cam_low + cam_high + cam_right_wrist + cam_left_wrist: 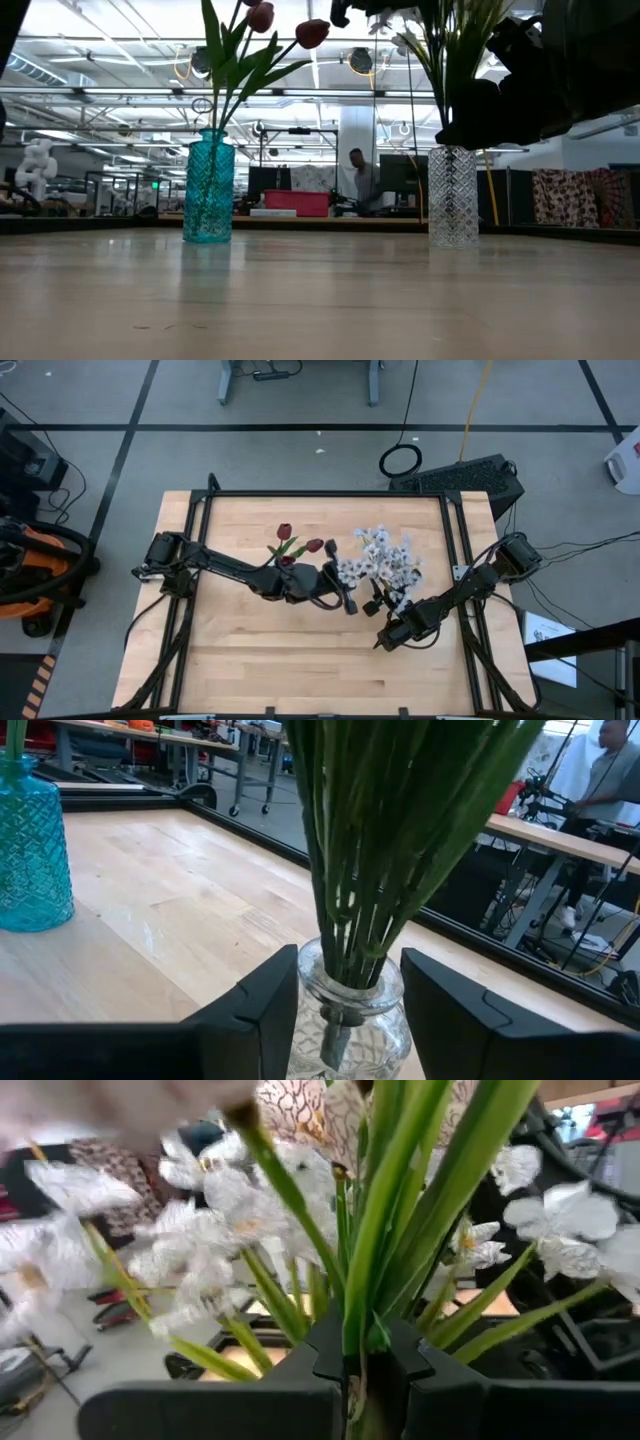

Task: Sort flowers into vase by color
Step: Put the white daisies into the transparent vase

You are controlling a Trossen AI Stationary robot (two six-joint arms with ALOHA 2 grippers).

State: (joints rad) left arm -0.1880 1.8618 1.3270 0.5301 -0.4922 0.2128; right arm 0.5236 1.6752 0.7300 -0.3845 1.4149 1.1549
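A teal vase [208, 185] holds dark red tulips [285, 532] and stands left of a clear cut-glass vase [453, 195]. The clear vase holds a bunch of white sprays [385, 560] on green stems [350, 870]. My left gripper [345, 597] reaches into the white bunch from the left and is shut on one stem. My right gripper [385, 604] comes from the right, open. Its fingers stand on either side of the clear vase's neck [350, 985]. My left gripper [362, 1380] pinches one green stem of a white spray [362, 1330] between its two fingers, below the blossoms. The stem rises upright out of the hold, among the other stems and leaves. Its lower end is hidden behind the fingers. My right gripper [350, 982] has a finger [265, 995] close on each side of the clear vase's neck. Whether they touch the glass, I cannot tell.
Black frame rails [320, 493] run along the table's far edge and sides. Bare wood [300, 660] lies toward the near edge. Beyond the table stand desks and a person [600, 760].
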